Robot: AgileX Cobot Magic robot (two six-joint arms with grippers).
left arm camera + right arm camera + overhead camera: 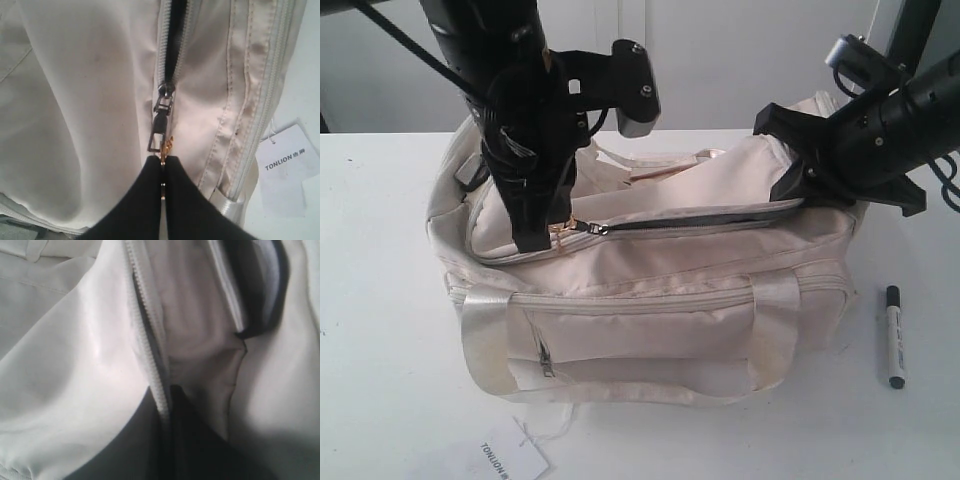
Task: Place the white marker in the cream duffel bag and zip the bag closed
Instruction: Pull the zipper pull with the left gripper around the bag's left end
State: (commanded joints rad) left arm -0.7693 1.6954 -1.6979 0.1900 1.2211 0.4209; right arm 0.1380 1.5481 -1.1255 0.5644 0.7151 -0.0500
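Observation:
The cream duffel bag (650, 300) stands on the white table. Its top zipper gapes from the slider (597, 228) near the left end across to the right end, showing dark lining. My left gripper (555, 235) is shut on the gold chain pull (166, 146), just behind the metal slider (164, 100). At the bag's right end my right gripper (798, 190) is shut on the fabric edge along the zipper teeth (145, 335). The white marker (894, 337), black cap pointing away, lies on the table to the right of the bag, apart from both grippers.
A white paper tag (510, 460) printed TONLION lies on the table in front of the bag, also in the left wrist view (285, 170). Shiny straps (485, 340) hang down the bag's front beside the zip pocket (545, 360).

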